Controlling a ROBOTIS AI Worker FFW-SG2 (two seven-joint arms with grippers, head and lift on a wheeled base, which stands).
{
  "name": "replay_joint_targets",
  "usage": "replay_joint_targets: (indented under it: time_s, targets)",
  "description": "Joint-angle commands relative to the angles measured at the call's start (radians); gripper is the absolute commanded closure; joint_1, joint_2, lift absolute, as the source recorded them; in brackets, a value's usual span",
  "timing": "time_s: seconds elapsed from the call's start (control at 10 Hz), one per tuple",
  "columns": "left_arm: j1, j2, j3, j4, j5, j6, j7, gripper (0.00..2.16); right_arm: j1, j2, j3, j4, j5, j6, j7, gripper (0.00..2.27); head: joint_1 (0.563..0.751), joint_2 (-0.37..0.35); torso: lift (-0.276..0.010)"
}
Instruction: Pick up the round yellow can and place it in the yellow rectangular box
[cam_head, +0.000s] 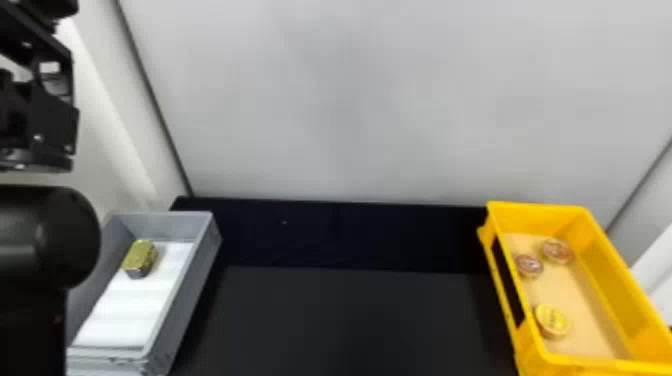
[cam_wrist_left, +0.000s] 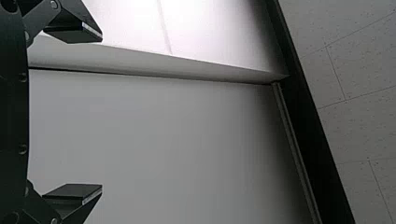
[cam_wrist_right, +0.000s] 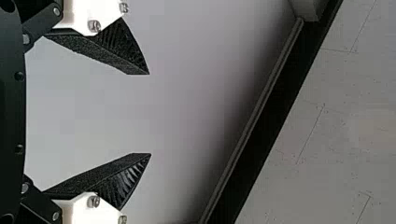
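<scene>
The head view gives the black table (cam_head: 345, 320) before a pale wall (cam_head: 350, 100); the round yellow can (cam_head: 553, 322) is inside the yellow rectangular box (cam_head: 607, 280) at right, near part. The wrist views give the ceiling (cam_wrist_left: 359, 70), with left gripper (cam_wrist_left: 102, 113) and right gripper (cam_wrist_right: 149, 114) both released.

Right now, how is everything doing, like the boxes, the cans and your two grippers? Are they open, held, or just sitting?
Left gripper: open, holding nothing
Right gripper: open, holding nothing
Yellow rectangular box: open-topped, with cans inside
Round yellow can: sitting in the yellow box
Two reddish cans: sitting there too
Gray box: open-topped
Gold-topped tin: sitting in the gray box
</scene>
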Motion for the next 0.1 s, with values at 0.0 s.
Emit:
replay_joint_targets:
  time_s: [0.0]
  targets:
    - [0.0, 0.0, 0.001, -0.002, -0.003, 0.005, -0.002, 0.14, -0.012, -0.001, 0.006, -0.006, -0.028, 0.036, -0.036, 0.22, 0.663, 0.054, -0.002]
